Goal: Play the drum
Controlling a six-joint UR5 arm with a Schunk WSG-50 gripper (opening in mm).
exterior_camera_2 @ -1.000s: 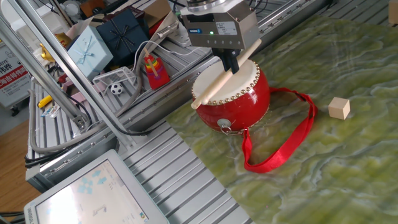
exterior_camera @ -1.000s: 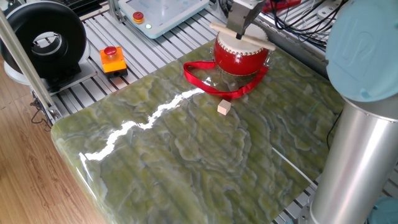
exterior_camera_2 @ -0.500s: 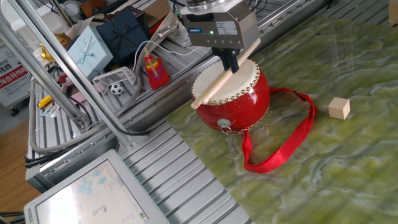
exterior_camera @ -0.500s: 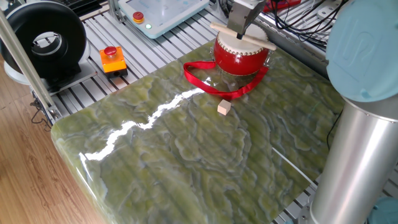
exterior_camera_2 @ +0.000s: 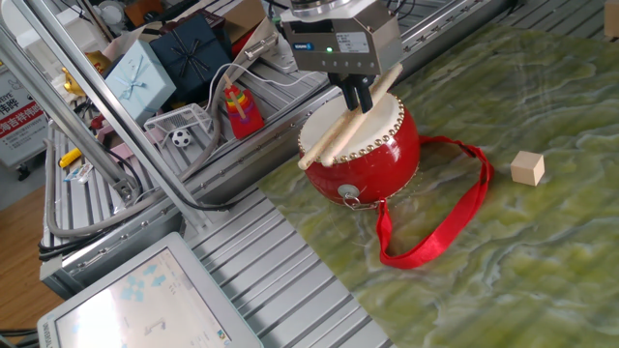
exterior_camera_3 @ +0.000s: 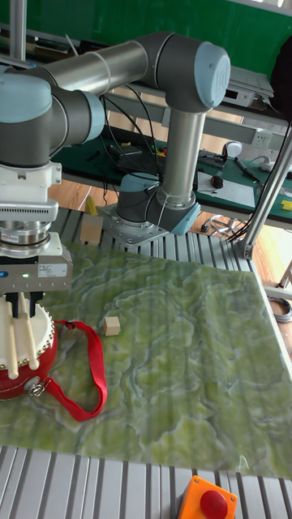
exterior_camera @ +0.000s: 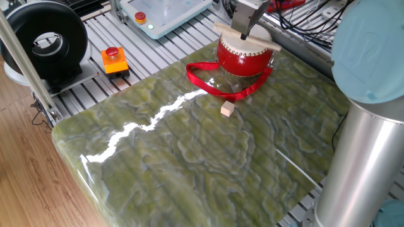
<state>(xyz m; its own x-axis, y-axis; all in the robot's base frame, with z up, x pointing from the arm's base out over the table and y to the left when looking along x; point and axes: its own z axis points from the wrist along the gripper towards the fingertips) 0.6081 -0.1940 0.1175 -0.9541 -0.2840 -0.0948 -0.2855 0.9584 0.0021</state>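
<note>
A green marbled table [exterior_camera: 189, 151] is seen, set on a grooved aluminium frame. The grey UR5 arm [exterior_camera_3: 174, 122] is mounted at one end of it and is bent over towards the opposite end.

The drum [exterior_camera_2: 372, 150] is placed near a corner of the green surface, close to the edge where the aluminium slats begin. Its glossy red body is stood upright, with the cream skin facing up and edged with brass-coloured studs. A red ribbon strap [exterior_camera_2: 455, 217] is attached at a metal ring on the drum's side and is laid in a loop across the table towards the open surface.

The gripper [exterior_camera_2: 359, 97] is held directly above the drum skin, with a lit green indicator on its body. Its dark fingers [exterior_camera_2: 354, 96] are closed on a pair of pale wooden drumsticks [exterior_camera_2: 337, 136], which are gripped near their upper part and slanted downwards across the skin. Their lower ends are seen past the studded rim in the other fixed view; whether they are touching the skin cannot be told.

An orange box with a red button [exterior_camera: 114, 59] is stood on the slats, well apart from the drum.

A small wooden cube [exterior_camera_2: 527, 168] is laid on the table just beyond the ribbon loop.
</note>
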